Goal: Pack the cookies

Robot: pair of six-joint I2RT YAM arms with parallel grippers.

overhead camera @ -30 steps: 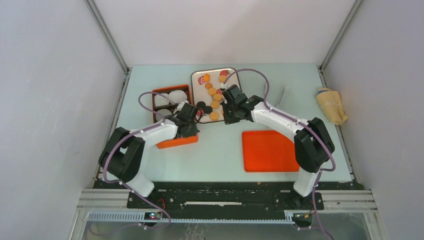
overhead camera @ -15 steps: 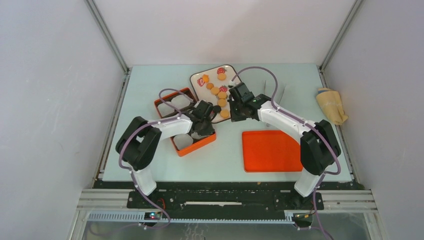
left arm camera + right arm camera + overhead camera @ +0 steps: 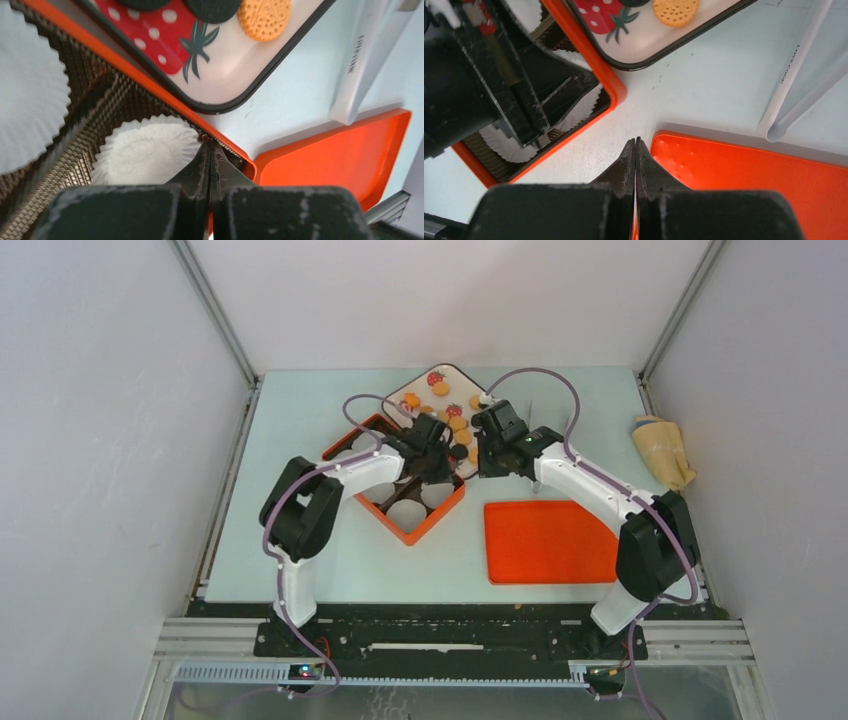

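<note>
Orange box (image 3: pixel 437 518) serves as my landmark.

Top view: I see cookies (image 3: pixel 459 424), mostly golden, on the strawberry tray (image 3: pixel 462 378) just beside the box's far side. White paper cups (image 3: pixel 405 512) sit inside the box. Left fingers (image 3: pixel 445 468) are over its right corner, right fingers (image 3: pixel 482 475) just right of it. An orange lid (image 3: pixel 545 540) lies to the box's right.

Left wrist view: fingers pressed together, tips at the inner box rim beside a cup.

Right wrist view: fingers pressed together above bare bench (image 3: pixel 704 90), between box corner and lid. Tongs (image 3: pixel 794 75) lie further right.
</note>
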